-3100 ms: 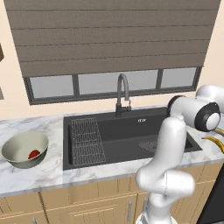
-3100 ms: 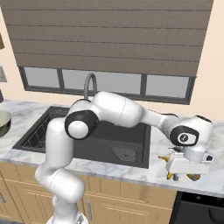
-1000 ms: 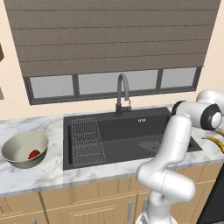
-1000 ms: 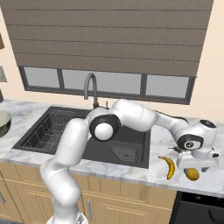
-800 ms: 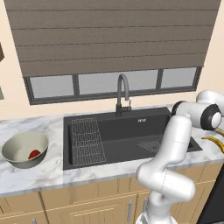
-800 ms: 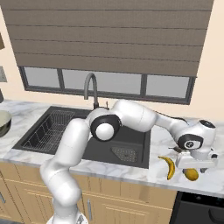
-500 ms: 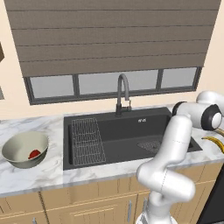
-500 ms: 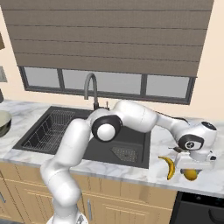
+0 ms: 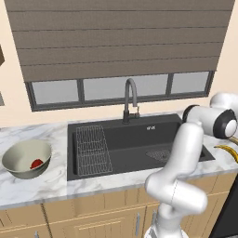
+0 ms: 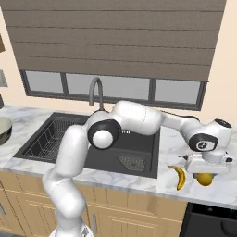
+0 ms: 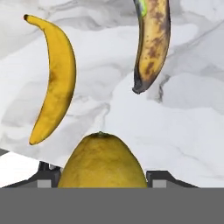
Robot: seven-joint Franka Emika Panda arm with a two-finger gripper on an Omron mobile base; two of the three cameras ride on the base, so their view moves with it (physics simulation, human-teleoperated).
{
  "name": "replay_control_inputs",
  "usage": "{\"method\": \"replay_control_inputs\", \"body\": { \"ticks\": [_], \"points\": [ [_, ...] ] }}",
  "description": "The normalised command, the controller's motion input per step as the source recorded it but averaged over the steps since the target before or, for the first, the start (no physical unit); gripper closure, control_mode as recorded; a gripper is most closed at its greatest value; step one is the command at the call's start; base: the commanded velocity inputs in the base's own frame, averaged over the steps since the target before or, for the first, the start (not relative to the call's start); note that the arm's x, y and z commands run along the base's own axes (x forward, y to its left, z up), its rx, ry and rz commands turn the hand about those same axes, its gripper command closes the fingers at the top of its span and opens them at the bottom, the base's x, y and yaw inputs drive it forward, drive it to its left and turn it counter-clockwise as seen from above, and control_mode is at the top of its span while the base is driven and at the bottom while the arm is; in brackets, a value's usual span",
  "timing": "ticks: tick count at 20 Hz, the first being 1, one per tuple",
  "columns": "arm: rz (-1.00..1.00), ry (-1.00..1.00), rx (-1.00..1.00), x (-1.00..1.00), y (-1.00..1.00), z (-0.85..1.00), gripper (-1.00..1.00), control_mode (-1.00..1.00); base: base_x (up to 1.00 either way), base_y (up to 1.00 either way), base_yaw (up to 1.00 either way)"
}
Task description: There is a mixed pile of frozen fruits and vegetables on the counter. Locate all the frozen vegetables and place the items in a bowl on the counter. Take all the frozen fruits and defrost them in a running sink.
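My gripper (image 10: 206, 172) hangs low over the counter (image 10: 222, 190) right of the sink (image 10: 69, 139). It is closed, and its fingers (image 11: 47, 176) grip the yellow-orange vegetable (image 11: 103, 162), which is just off the marble (image 10: 204, 179). Two bananas lie just beyond it, a clean yellow one (image 11: 54, 78) and a brown-spotted one (image 11: 153, 39). One banana (image 10: 179, 177) lies left of the hand; a banana (image 9: 228, 151) also shows at the right edge of the left base view. The grey-beige bowl (image 9: 18, 151) stands on the counter left of the sink, with the red vegetable (image 9: 36, 163) inside.
The black sink (image 9: 130, 139) holds a wire rack (image 9: 91, 148) on its left side and a drain strainer (image 9: 158, 154). The dark gooseneck tap (image 9: 130, 93) rises behind it. My arm (image 10: 139, 118) reaches across the basin. The bowl's edge (image 10: 2, 129) shows at far left.
Since three seconds ago the hand has shifted slightly right and risen a little with the yellow-orange piece between its fingers. Over the last second it has barely moved.
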Motion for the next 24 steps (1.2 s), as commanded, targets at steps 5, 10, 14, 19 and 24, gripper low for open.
{"method": "replay_control_inputs", "body": {
  "ticks": [5, 10, 14, 19, 24],
  "points": [
    [0.02, -0.06, -0.11, -0.12, 0.55, 0.64, 1.00, -1.00, 0.00, 0.00, 0.00],
    [0.09, -0.05, -0.02, 0.12, 0.83, 0.21, 1.00, -1.00, 0.00, 0.00, 0.00],
    [0.16, -0.04, -0.12, 0.15, 0.91, 0.00, 1.00, -1.00, 0.00, 0.00, 0.00],
    [0.09, 0.07, -0.23, 0.07, 0.96, 0.00, 1.00, -1.00, 0.00, 0.00, 0.00],
    [0.04, 0.11, -0.23, 0.06, 1.00, -0.01, 1.00, -1.00, 0.00, 0.00, 0.00]
  ]
}}
